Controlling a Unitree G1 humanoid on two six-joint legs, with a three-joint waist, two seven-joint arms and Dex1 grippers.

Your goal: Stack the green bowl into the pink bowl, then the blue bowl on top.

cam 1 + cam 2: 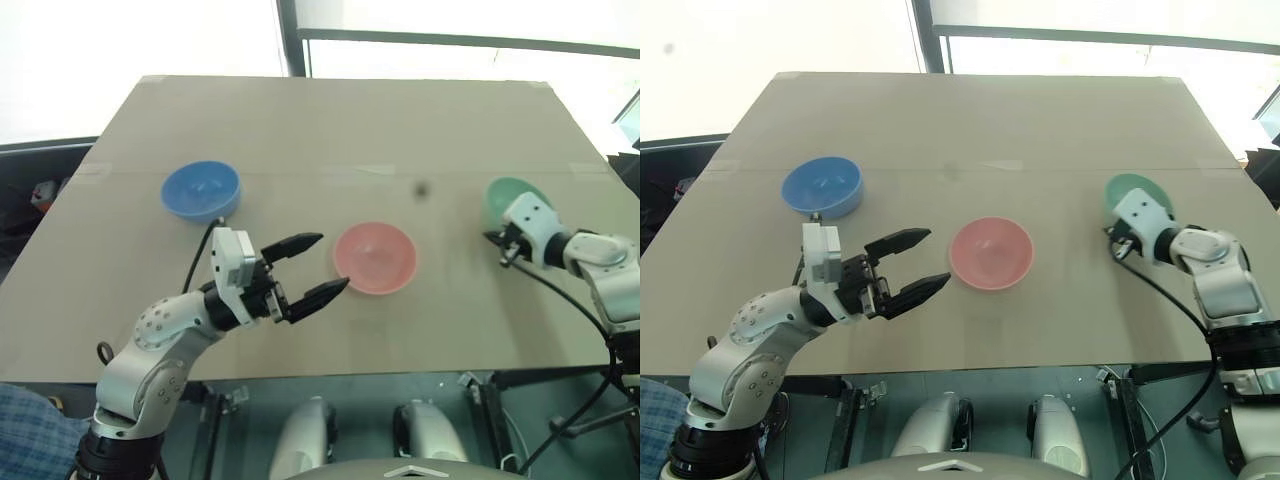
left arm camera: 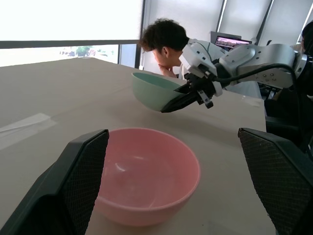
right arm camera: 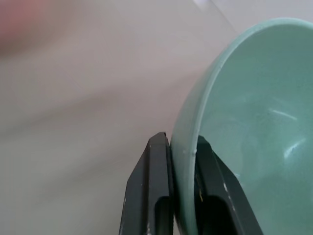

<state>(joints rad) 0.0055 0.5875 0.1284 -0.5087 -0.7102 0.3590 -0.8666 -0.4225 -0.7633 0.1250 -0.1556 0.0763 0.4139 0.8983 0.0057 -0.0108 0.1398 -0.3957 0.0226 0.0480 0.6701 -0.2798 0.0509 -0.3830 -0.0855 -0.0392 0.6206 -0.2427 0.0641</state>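
Note:
The green bowl (image 1: 508,195) hangs tilted above the table on the right, its rim pinched by my right gripper (image 3: 182,161), which is shut on it. In the left wrist view the green bowl (image 2: 155,90) is clear of the tabletop. The pink bowl (image 1: 375,257) sits upright at the table's middle. My left gripper (image 1: 312,264) stands open just left of the pink bowl, with nothing between its fingers. The blue bowl (image 1: 201,190) rests upright at the far left.
The tan table (image 1: 330,130) has bare room behind and between the bowls. A person (image 2: 166,41) sits beyond the table's right side, near a screen (image 2: 228,41). The table's front edge runs just below my arms.

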